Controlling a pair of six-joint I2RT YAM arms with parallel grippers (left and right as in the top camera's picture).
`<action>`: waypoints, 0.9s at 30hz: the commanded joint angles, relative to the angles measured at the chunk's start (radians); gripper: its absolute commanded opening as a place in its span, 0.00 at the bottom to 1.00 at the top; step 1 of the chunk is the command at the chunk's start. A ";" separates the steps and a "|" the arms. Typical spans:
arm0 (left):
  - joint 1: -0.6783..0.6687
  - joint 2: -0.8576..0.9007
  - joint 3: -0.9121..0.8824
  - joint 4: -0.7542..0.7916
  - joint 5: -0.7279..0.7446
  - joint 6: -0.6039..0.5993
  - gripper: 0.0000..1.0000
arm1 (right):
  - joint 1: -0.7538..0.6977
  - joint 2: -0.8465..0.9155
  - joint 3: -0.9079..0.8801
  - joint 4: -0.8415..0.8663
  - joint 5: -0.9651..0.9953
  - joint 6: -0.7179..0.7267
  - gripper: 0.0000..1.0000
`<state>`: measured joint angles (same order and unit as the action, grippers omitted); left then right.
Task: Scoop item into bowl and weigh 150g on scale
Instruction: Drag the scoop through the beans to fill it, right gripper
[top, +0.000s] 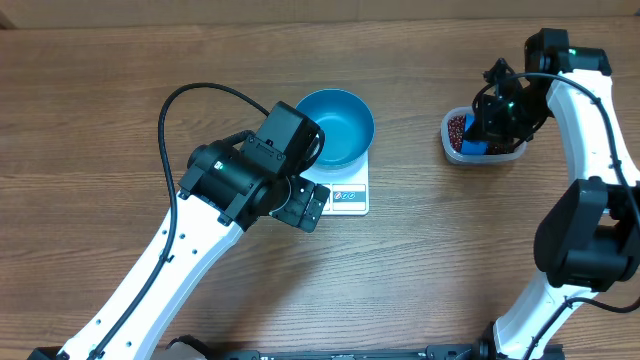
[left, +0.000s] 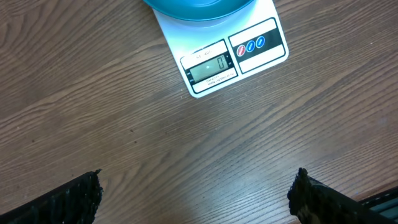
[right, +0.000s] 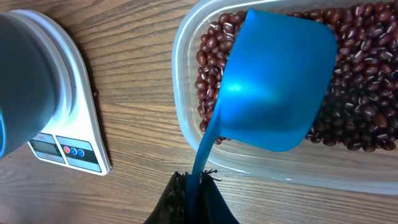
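On the left, the left gripper (left: 196, 200) hangs well above the bare table (top: 100, 80), a little in front of the scale (left: 230, 56). Its fingers are spread wide and hold nothing. Judging from that, it is parked clear so the bowl can be reached from the other side and nothing presses on the weighing plate.

Next comes the bowl (top: 335, 125), sitting on the scale's back part with the display and buttons left uncovered. That placement lets each scoopful be read as it lands. The display seems to read zero, and no beans show inside the bowl (its inside looks plain blue from overhead).

Further right, well apart from the scale, stands the clear tub (right: 183, 74) with the beans (right: 367, 74) heaped in it. The blue scoop (right: 280, 81) is over that heap, cup tilted down into the tub. The right gripper (right: 194, 200) is clamped tight on the handle's end. Holding it there probably keeps the fingers out of the beans while the cup digs. Whether the cup has any beans in it cannot be told, since only its underside shows.

Counted: two arms, one bowl, one scale with three buttons, one tub, one scoop, and far too many beans to count.
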<state>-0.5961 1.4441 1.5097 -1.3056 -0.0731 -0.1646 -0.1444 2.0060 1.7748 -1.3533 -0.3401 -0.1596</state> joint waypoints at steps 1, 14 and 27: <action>-0.006 0.005 -0.002 0.002 -0.012 -0.007 0.99 | -0.011 0.008 0.014 -0.004 -0.123 -0.033 0.04; -0.006 0.005 -0.002 0.001 -0.012 -0.007 1.00 | -0.095 0.008 0.014 -0.024 -0.230 -0.085 0.04; -0.006 0.005 -0.002 0.001 -0.012 -0.007 1.00 | -0.160 0.009 0.010 -0.014 -0.247 -0.089 0.04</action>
<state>-0.5961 1.4441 1.5097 -1.3056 -0.0727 -0.1646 -0.2901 2.0155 1.7744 -1.3731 -0.5030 -0.2234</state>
